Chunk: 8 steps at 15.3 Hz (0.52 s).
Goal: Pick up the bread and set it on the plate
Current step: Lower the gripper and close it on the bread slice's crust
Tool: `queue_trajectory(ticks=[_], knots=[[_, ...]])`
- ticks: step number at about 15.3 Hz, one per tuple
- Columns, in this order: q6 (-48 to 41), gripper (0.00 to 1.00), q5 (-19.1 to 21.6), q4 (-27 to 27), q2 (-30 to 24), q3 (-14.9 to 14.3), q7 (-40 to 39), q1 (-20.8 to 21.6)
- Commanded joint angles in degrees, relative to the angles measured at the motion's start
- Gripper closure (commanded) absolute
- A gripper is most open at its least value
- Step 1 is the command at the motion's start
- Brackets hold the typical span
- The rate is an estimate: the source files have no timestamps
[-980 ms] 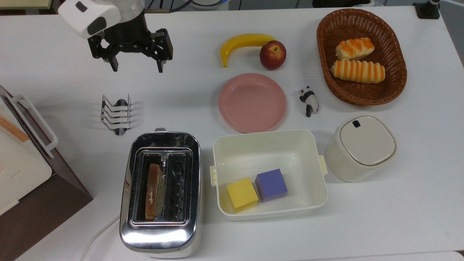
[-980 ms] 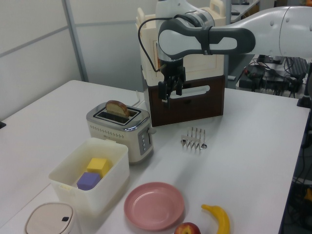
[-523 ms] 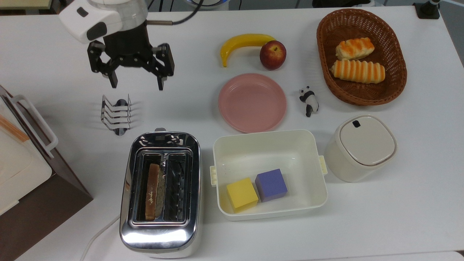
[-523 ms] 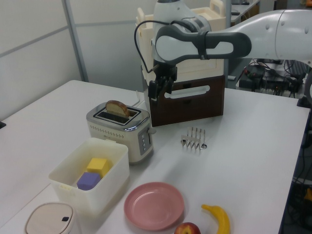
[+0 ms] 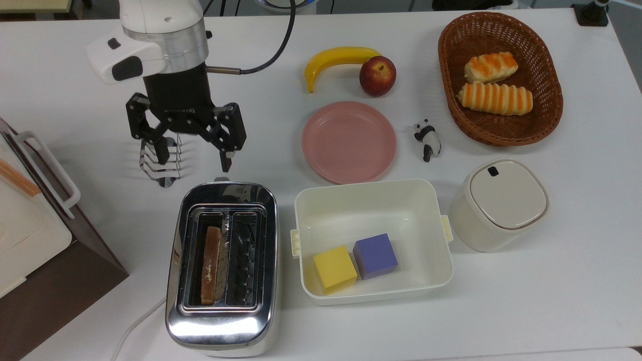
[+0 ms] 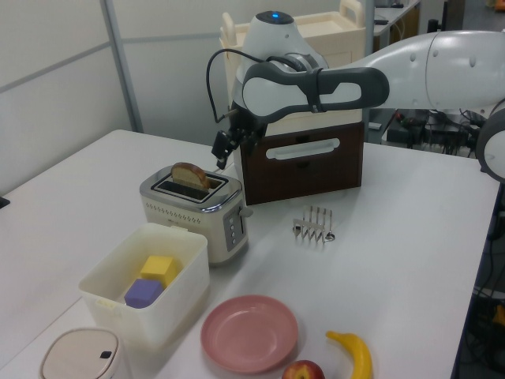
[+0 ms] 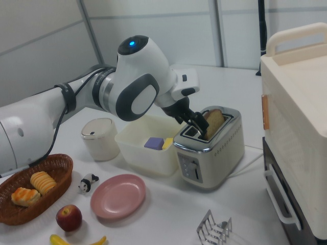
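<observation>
Bread (image 5: 211, 265) upright in toaster (image 5: 222, 265) slot; claw (image 5: 194, 159) spread wide, empty, above toaster's far end.

claw (image 5: 194, 159) nearer toaster (image 5: 222, 265), over rack (image 5: 161, 159)

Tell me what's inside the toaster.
One slice of bread stands upright in the slot on the top view's left of the toaster, its top poking above the slot. The other slot looks empty. The slice's lower part is hidden inside.

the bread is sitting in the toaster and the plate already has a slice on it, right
Not quite. The bread is in the toaster, but the plate has nothing on it, as the top view shows.
</observation>
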Motion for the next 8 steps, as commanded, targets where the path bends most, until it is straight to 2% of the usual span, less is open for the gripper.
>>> queue_trajectory(ticks=[1, 8], knots=[[8.14, 0.0, 3.24, -1.7, 0.49, -0.49, 1.57, 2.03], [19.04, 0.0, 2.98, -1.7, 4.62, -0.49, 3.58, 4.05]])
